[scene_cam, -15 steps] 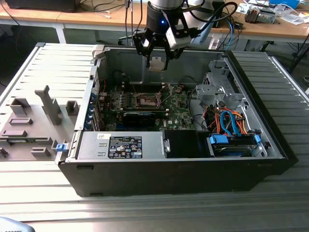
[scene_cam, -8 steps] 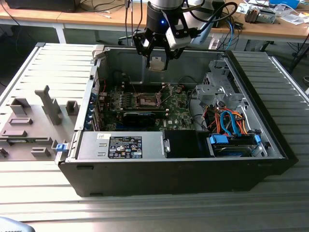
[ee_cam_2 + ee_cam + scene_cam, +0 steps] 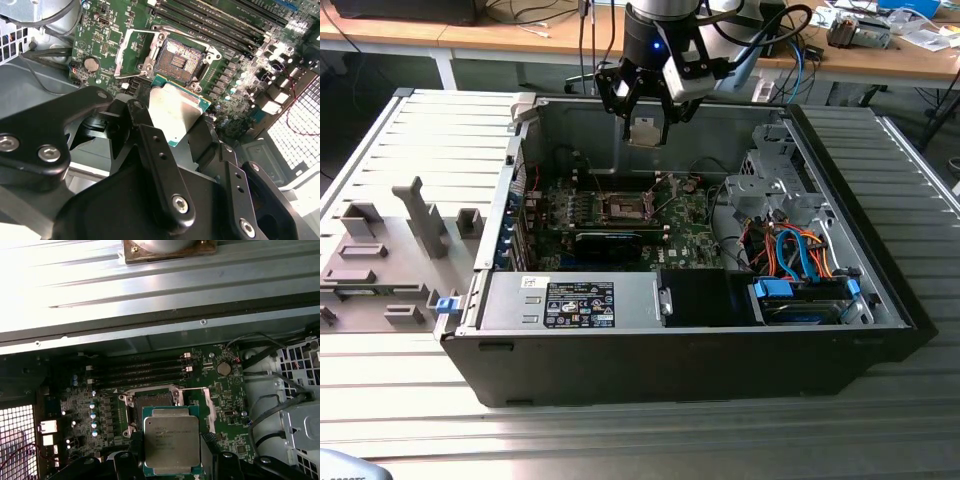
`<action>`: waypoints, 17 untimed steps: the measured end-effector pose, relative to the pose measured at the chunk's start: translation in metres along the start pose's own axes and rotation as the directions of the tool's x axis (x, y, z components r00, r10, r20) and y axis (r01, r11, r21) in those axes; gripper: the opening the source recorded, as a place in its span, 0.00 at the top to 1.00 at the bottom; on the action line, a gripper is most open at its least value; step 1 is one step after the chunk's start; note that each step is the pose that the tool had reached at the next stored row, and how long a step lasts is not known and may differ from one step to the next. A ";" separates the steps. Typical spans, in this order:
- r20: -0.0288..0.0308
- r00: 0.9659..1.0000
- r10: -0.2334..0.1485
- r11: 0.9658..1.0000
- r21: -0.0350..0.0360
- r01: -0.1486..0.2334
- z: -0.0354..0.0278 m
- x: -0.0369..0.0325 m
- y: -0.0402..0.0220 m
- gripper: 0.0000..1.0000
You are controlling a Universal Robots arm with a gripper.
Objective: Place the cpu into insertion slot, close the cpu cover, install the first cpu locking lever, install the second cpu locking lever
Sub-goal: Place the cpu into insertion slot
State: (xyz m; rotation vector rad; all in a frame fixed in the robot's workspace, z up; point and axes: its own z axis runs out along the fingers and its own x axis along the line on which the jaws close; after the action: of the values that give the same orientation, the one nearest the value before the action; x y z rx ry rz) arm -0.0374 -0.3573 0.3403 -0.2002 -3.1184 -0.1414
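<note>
Flat silver-grey square cpu [image 3: 171, 442], clamped in the black gripper [image 3: 172, 461] — the silver-rimmed dark insertion slot [image 3: 150, 401] lies open just behind it.

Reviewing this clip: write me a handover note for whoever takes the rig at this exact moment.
The tool is shut on the small flat square silver-grey cpu, above the open black computer case.
The insertion slot, a square socket with dark centre on the green board, lies bare below the cpu, apart from it.
The cpu cover, a thin silver metal frame, stands swung open beside the slot.
Done: cpu grasped; nothing installed.
Left: seating the cpu, closing the cover, both locking-lever steps.
</note>
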 end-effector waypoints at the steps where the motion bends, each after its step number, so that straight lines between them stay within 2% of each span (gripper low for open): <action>1: 0.000 1.000 0.001 1.000 0.000 -0.001 0.0000 0.0000 0.0000 0.45; 17: 0.001 1.000 0.015 1.000 0.000 -0.015 0.0003 0.0000 0.0000 0.45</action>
State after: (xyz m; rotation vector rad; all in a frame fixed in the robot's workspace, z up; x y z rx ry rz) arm -0.0374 -0.3573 0.3401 -0.2231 -3.1175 -0.1415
